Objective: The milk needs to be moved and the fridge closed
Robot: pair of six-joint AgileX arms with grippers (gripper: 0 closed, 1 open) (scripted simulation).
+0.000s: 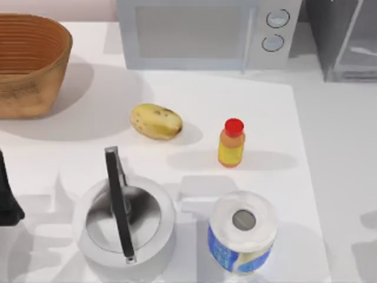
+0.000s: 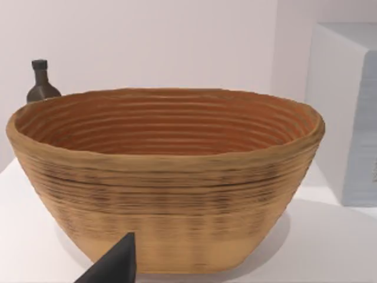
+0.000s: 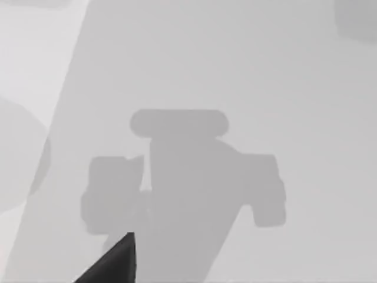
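The milk is out of view. The fridge (image 1: 347,41), a grey cabinet with a pale framed door, stands at the table's back right corner; I cannot tell how its door stands. My left arm (image 1: 7,197) is parked at the table's left edge. A dark part of my left gripper (image 2: 115,265) shows in the left wrist view, facing the woven basket (image 2: 165,177). A dark part of my right gripper (image 3: 115,262) hangs over bare white table, where its shadow falls.
A woven basket (image 1: 29,62) stands back left, with a dark bottle (image 2: 41,82) behind it. At the back is a microwave (image 1: 206,32). A yellow-brown potato (image 1: 156,121) and a red-capped bottle (image 1: 232,143) are mid-table. A kettle (image 1: 125,221) and a paper roll (image 1: 242,233) stand in front.
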